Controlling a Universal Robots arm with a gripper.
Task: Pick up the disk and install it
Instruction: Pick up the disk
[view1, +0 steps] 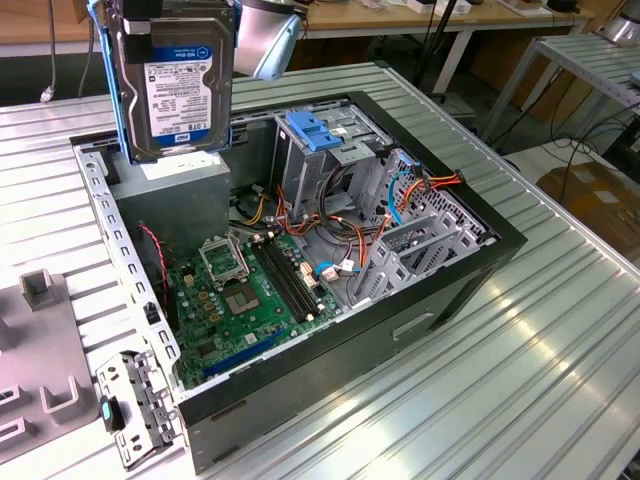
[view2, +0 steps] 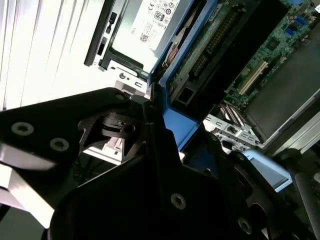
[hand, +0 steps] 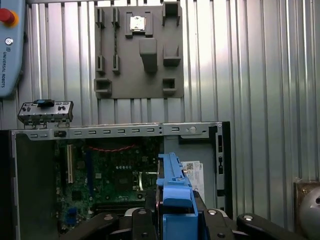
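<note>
Above the open computer case (view1: 503, 240), I am pinching the disk (view1: 175, 85) by its blue bracket (hand: 172, 180) in my claw (hand: 176, 214); I am judging that this thin plastic hold risks slipping, dropping it onto the motherboard (view1: 240, 300).

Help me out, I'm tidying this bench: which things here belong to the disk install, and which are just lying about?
Part of the job:
- the disk, held in the gripper
- the open computer case
- probably its drive cage

Lying about:
- the grey holder plate
- the loose metal bracket
- the control pendant
</note>
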